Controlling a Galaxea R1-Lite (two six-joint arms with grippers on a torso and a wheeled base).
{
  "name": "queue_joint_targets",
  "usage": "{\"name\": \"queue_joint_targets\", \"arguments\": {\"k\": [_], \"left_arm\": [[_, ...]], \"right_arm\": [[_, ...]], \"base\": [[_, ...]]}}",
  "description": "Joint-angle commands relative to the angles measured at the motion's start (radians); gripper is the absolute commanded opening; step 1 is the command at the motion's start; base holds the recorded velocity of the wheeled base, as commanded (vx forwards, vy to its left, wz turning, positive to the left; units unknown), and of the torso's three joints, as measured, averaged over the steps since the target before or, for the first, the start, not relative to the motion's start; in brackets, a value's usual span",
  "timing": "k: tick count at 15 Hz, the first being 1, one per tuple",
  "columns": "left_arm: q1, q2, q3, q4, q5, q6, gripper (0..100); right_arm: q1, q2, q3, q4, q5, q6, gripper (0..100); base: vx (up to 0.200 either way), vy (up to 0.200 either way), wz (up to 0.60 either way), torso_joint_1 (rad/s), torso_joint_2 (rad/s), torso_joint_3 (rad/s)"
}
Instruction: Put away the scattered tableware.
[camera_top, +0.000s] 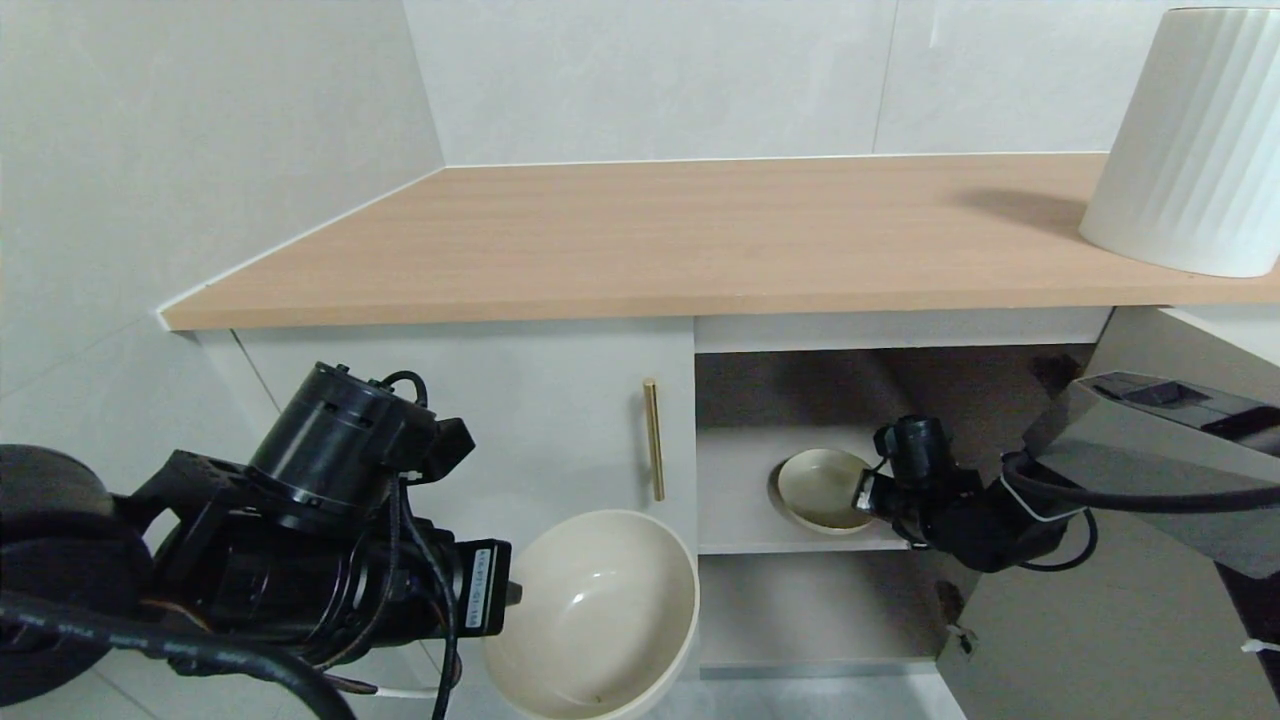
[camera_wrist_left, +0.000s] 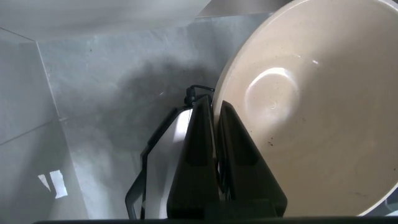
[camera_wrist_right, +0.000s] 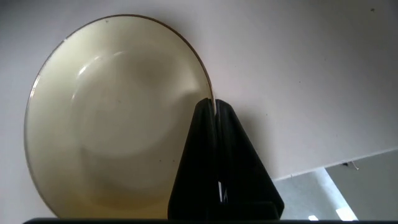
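**Upper shelf partly taken, lower space and bench open**

The middle of the upper shelf (camera_top: 740, 546) in the opened cupboard is taken up by the small bowl (camera_top: 818, 487) and by the right end effector (camera_top: 864, 497) clamped on its rim. A narrow gap is left between that bowl and the closed door (camera_top: 560, 430). The compartment under the shelf is seen free. The closed door's lower part is fronted by the large bowl (camera_top: 600, 615), pinched by the left end effector (camera_top: 513, 594). The bench (camera_top: 700, 230) is open apart from a white ribbed shade (camera_top: 1190, 150) at its right end.
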Motion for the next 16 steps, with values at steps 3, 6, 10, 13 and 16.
{"name": "queue_joint_targets", "arguments": {"k": [3,6,10,13,16], "left_arm": [[0.001,0.003,0.0,0.0,0.0,-0.001,0],[0.001,0.003,0.0,0.0,0.0,-0.001,0],[-0.001,0.013,0.006,0.0,0.0,-0.001,0],[-0.01,0.035,0.003,0.0,0.002,0.001,0],[-0.038,0.136,-0.009,-0.002,0.085,0.002,0]], "right_arm": [[-0.008,0.008,-0.014,-0.001,0.0,0.0,0],[-0.008,0.007,-0.014,-0.003,0.0,0.0,100],[-0.008,-0.018,0.006,-0.003,-0.003,0.0,100],[0.03,-0.24,0.149,0.028,0.081,-0.014,100],[0.139,-0.438,0.236,0.208,0.215,-0.034,100]], "base": [[0.0,0.0,0.0,0.0,0.0,0.0],[0.0,0.0,0.0,0.0,0.0,0.0],[0.0,0.0,0.0,0.0,0.0,0.0],[0.0,0.0,0.0,0.0,0.0,0.0],[0.0,0.0,0.0,0.0,0.0,0.0]]}}
